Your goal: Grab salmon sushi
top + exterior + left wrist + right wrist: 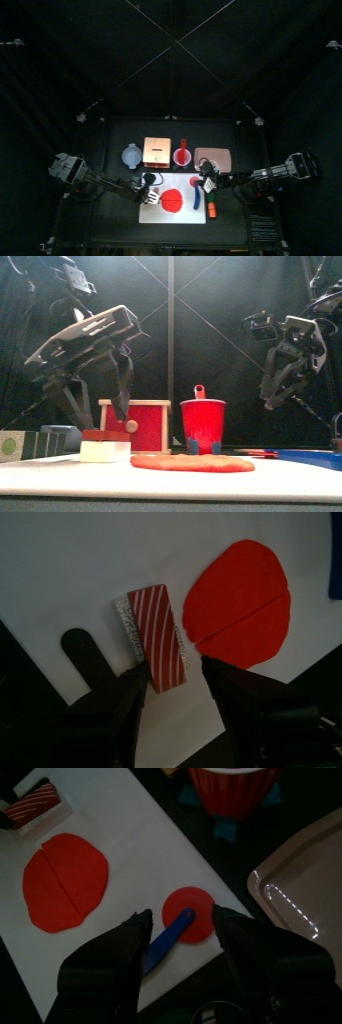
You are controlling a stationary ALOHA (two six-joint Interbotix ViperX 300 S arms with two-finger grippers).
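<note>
Nearest the front camera, a flat red-orange piece (191,462) is seen lying on the white mat (287,478) at the desk's front. Just left of it the salmon sushi (104,445) is found: a white rice block topped with a red slab striped in thin white lines, shown clearly in the left wrist view (159,635). It rests on the mat's left part, near the mat's edge, apart from the red-orange piece. The left pincer (171,675) is placed at one end of the sushi, jaws set either side of that end; it is not gripped. The right pincer (182,926) is held wide open above the mat's right side, nothing in it, over a blue-handled tool (170,940) and small red disc (201,921). A red cup (203,423) and red-white box (138,422) are seen behind. Open mat is left between sushi and cup; a tray (310,878) is seen off the mat's right edge.
</note>
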